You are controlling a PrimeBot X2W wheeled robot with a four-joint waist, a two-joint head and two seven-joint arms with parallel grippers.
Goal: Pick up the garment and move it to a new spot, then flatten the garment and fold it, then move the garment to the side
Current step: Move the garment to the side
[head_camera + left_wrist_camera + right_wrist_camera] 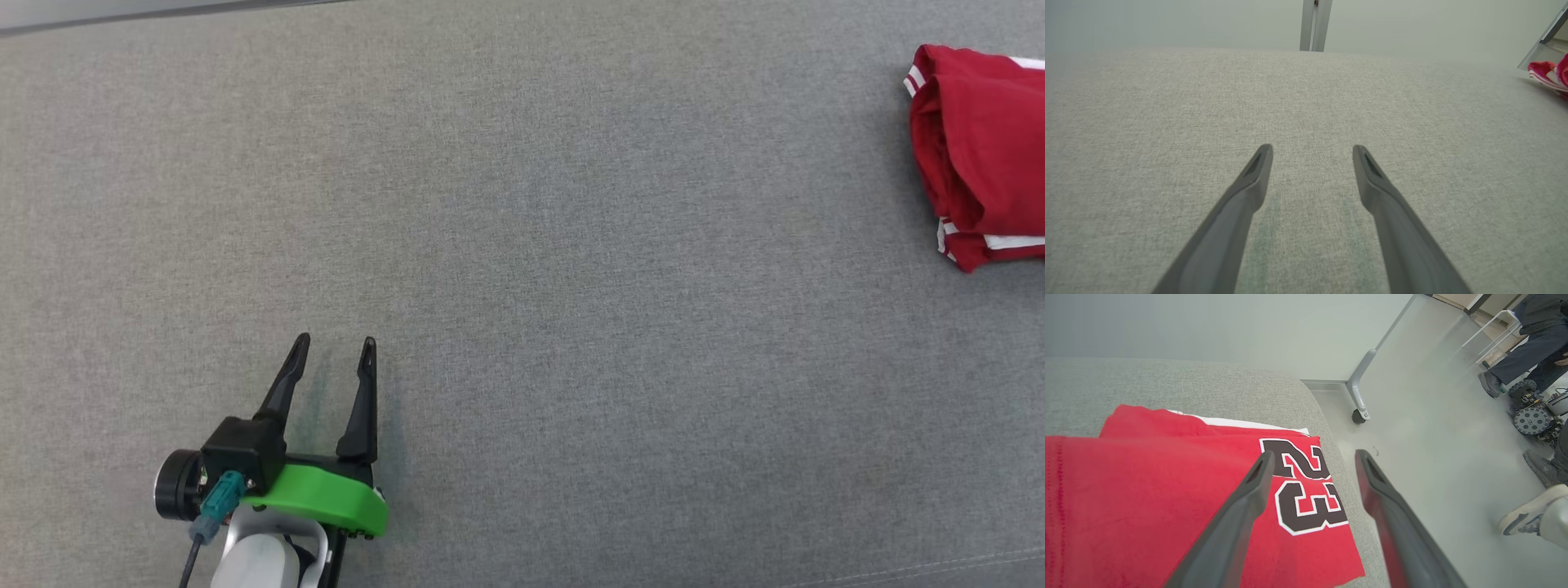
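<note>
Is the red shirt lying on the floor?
No, the folded red shirt lies on the grey padded surface, close to its edge beside the floor.

grey fabric surface (522, 245), pale floor (1433, 465), perhaps a castored frame (1359, 388)

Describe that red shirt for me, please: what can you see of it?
The garment is a red jersey of soft-looking cloth, with white stripe trim and a black 23 outlined in white. It lies folded near the right edge of the grey upholstered surface, resting on it. The right gripper hangs over it, open.
</note>
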